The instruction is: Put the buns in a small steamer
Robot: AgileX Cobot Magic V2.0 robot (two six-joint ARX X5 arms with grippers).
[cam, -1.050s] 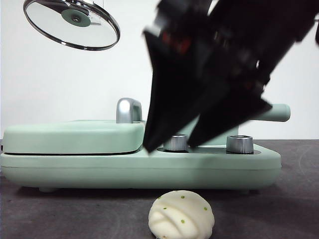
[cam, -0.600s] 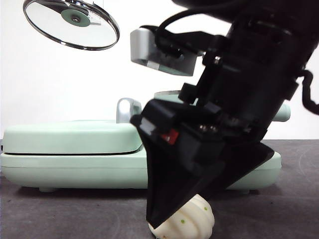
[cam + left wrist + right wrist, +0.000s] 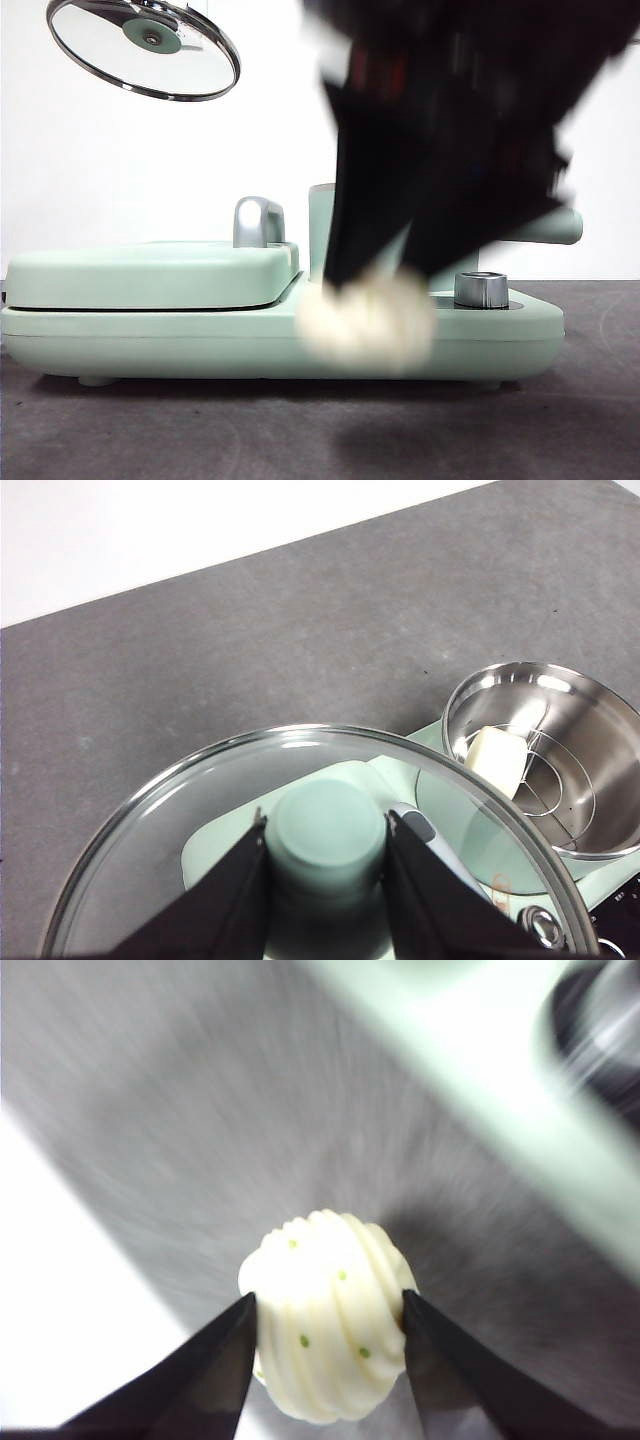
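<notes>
My right gripper (image 3: pixel 325 1315) is shut on the round pleated bun (image 3: pixel 325 1310) with green specks. In the front view that bun (image 3: pixel 368 320) hangs blurred above the table, in front of the mint-green appliance, under the dark right arm (image 3: pixel 450 140). The smooth oblong bun (image 3: pixel 497 759) lies on a wire rack inside the open small steamer (image 3: pixel 590 845), seen in the left wrist view. My left gripper (image 3: pixel 327 855) is shut on the green knob of the glass lid (image 3: pixel 300 780), which it holds high at the upper left of the front view (image 3: pixel 145 45).
The flat mint-green lidded griddle section (image 3: pixel 150 275) fills the left of the appliance, with a steel knob (image 3: pixel 481 289) on its right part. The steamer's straight handle (image 3: pixel 550 226) sticks out to the right. Dark grey tabletop (image 3: pixel 150 430) lies in front.
The right gripper has closed on the pleated bun and lifted it off the table, up in front of the appliance. The lid in the left gripper has not moved.
</notes>
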